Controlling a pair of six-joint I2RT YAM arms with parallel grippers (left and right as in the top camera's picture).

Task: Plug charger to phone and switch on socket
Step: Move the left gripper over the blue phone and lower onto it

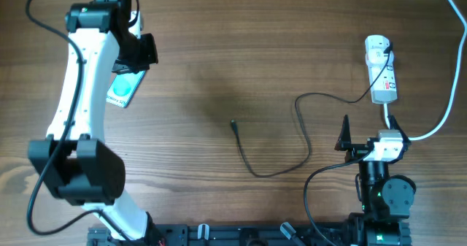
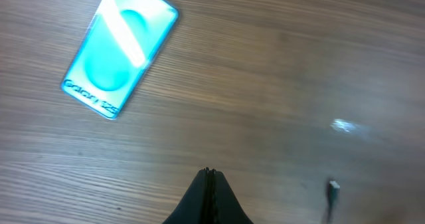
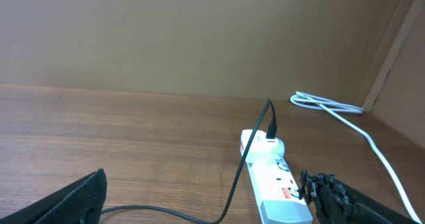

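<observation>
Wood tabletop (image 1: 219, 56) spreads wide around phone (image 2: 119, 51), left pincer (image 2: 208, 177) clenched, right pincer (image 3: 202, 179) released

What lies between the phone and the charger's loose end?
Nothing. Only bare wood separates the phone from the tip of the charger, as seen overhead and in the left wrist view.

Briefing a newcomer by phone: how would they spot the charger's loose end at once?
Start at the white socket at the table's right edge. The black charger loops from it toward the middle, ending in a small connector on bare wood. Unlike the thick white cord, it is slim and black.
</observation>
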